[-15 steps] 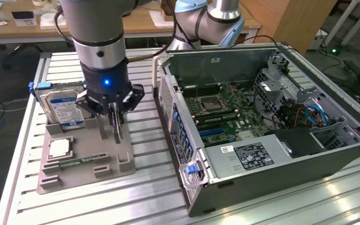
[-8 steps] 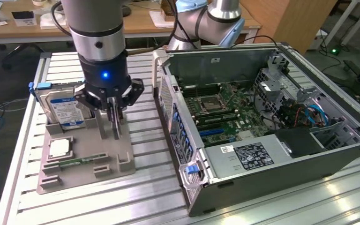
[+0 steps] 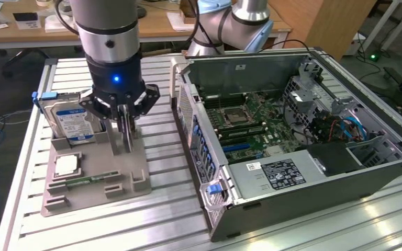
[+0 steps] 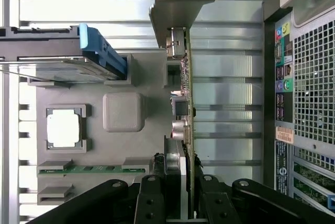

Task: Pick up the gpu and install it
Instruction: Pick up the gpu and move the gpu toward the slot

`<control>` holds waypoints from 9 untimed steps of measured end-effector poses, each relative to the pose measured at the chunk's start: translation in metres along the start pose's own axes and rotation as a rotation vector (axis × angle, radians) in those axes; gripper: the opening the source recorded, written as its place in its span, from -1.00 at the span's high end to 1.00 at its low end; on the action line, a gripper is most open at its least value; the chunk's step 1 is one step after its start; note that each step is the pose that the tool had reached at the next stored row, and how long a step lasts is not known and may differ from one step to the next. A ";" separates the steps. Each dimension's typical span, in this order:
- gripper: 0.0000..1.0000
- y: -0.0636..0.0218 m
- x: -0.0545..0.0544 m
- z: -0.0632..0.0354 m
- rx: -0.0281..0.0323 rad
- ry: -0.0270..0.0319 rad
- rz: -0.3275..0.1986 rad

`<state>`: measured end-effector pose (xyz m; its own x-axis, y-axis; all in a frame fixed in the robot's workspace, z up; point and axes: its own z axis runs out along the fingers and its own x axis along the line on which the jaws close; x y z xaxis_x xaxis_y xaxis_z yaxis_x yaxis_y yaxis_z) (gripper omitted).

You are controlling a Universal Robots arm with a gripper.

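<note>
place: robotics lab | evidence: open PC case (image 3: 292, 172), aluminium bench (image 3: 326, 225), wooden desks (image 3: 159, 29)

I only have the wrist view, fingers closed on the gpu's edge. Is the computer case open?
Observer: Yes. The computer case lies with its open side up, the motherboard exposed.
Operator: Where's the gripper relative to it?
Observer: The gripper, clamped on the gpu, is over the grey holder, on the exterior view's left of the case.
Operator: And the hard drive?
Observer: The hard drive stands on edge in the holder, blue-and-white label showing, on the gripper's far side from the case.
</note>
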<state>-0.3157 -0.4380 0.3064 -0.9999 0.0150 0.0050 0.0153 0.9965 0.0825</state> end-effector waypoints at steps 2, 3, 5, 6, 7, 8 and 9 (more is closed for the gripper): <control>0.44 0.0004 0.000 -0.0057 -0.0017 0.0001 0.000; 0.44 0.0007 0.000 -0.0087 -0.0024 0.0001 0.000; 0.44 0.0012 0.000 -0.0154 -0.0039 0.0001 0.000; 0.44 0.0015 0.000 -0.0188 -0.0049 0.0000 0.000; 0.44 0.0018 0.000 -0.0224 -0.0055 0.0000 0.000; 0.44 0.0021 0.000 -0.0258 -0.0061 0.0001 0.000; 0.44 0.0024 0.000 -0.0289 -0.0069 0.0001 0.000</control>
<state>-0.3157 -0.4381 0.3354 -0.9999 0.0149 0.0051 0.0153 0.9959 0.0893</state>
